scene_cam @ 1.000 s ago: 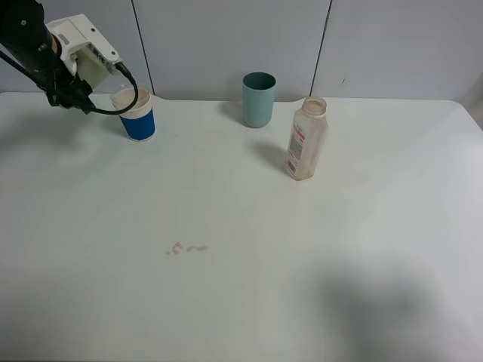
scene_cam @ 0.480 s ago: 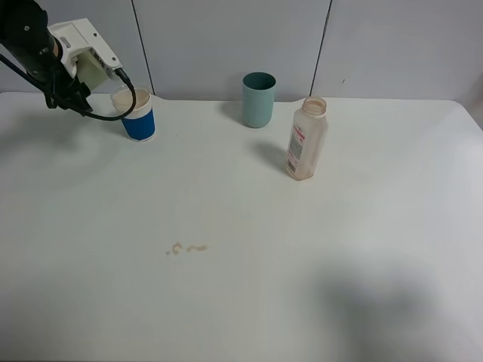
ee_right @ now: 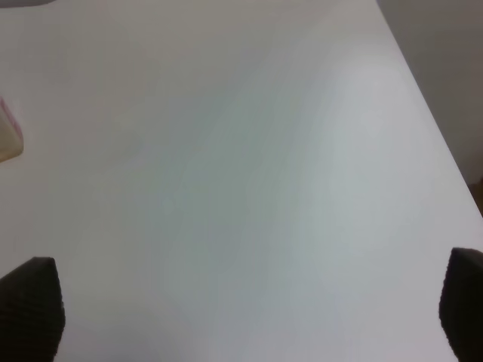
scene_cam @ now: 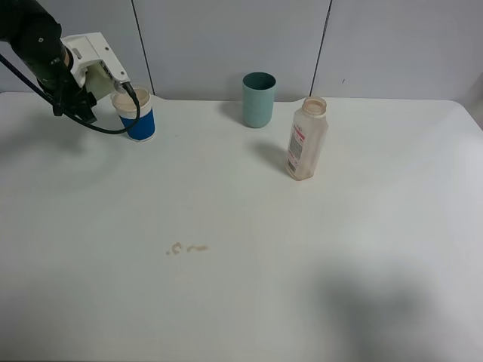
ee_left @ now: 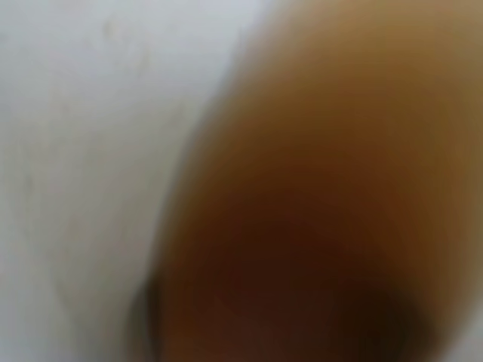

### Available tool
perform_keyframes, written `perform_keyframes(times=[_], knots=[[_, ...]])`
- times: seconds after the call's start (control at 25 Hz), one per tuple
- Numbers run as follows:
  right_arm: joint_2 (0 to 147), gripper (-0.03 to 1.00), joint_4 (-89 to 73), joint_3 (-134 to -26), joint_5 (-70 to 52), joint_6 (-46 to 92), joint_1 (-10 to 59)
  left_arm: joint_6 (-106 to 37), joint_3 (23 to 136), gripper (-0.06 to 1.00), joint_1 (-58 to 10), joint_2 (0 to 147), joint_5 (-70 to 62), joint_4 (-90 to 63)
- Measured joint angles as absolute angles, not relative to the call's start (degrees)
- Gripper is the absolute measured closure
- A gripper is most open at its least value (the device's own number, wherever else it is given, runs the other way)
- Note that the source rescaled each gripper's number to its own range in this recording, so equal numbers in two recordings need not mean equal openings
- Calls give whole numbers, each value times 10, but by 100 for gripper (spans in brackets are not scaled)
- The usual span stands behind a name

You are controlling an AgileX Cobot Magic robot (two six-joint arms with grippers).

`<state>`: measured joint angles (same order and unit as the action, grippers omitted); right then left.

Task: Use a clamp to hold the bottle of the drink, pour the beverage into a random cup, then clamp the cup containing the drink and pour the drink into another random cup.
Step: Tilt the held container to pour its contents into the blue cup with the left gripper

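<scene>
The table is white with a few small brown drops on it, and the wall behind is pale grey with thin dark lines. The blue cup at the far left has a white band on top and beige inside, the arm by it is black with a white block, the teal cup in the far middle is plain, and the bottle to its right is see-through with a red and white label. The right gripper has black fingertips, and a blurry brown patch fills most of the left wrist view.
</scene>
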<state>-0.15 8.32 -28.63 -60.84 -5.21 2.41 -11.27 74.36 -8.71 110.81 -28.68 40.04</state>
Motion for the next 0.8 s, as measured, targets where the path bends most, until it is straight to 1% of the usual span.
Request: perform_keyframes(times=[0.28,0.6,0.8], knots=[[-1,-3,83,-286,-608,-52,24,-115,745,94,-87,1119,-288,407],[-1,-3,83,-286,-608,-52,24,-129,788,94,-87,1130,-308,416],[-1,-3,83,-286,-608,-52,24,-140,791,94,-88,1134,-318,428]])
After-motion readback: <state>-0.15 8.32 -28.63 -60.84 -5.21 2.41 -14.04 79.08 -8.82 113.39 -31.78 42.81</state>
